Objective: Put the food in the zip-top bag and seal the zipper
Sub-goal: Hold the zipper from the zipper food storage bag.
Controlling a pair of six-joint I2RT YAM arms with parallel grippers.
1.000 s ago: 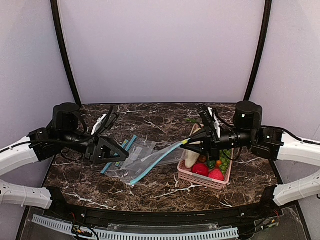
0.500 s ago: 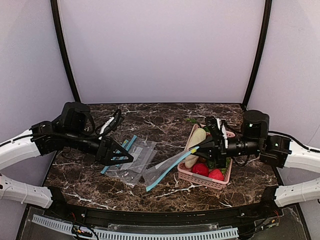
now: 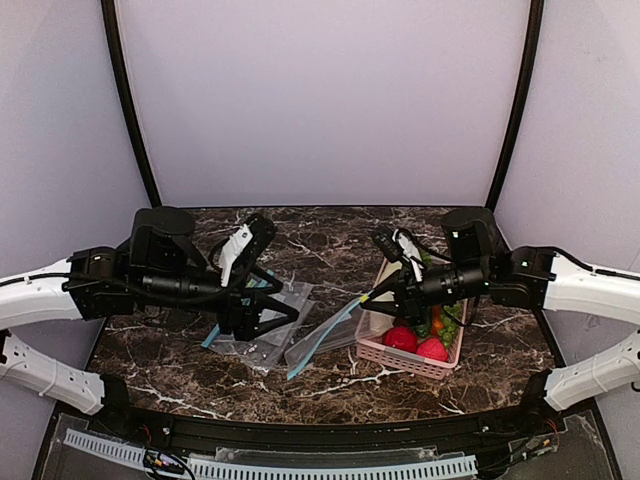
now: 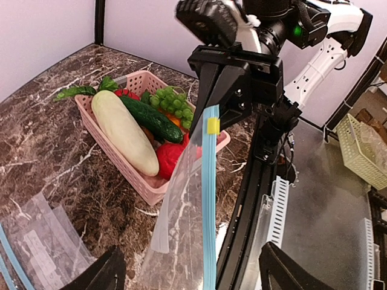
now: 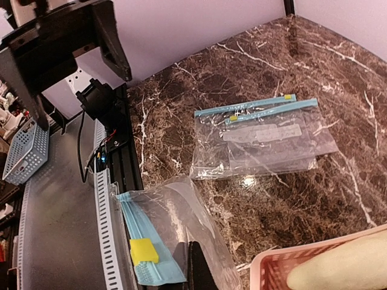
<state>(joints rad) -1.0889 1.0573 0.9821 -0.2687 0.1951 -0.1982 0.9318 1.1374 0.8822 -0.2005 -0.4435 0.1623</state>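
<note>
Zip-top bag (image 3: 322, 338) is held up by its zipper (image 4: 208, 199) end in the clenched right gripper (image 3: 370, 292), beside the basket (image 3: 405, 362) where the food (image 3: 400, 338) lies unpacked; opening is judged in hand, and the mouth's free lip must next be caught by the released left gripper (image 3: 280, 315)

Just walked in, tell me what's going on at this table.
The right arm has its jaws shut on the blue zipper of a clear bag, lifting that end beside the pink basket. The left arm faces the bag with jaws open, not touching it. The two red fruits and the cucumber lie in the basket; nothing is bagged yet. Spare bags lie flat on the table.
</note>
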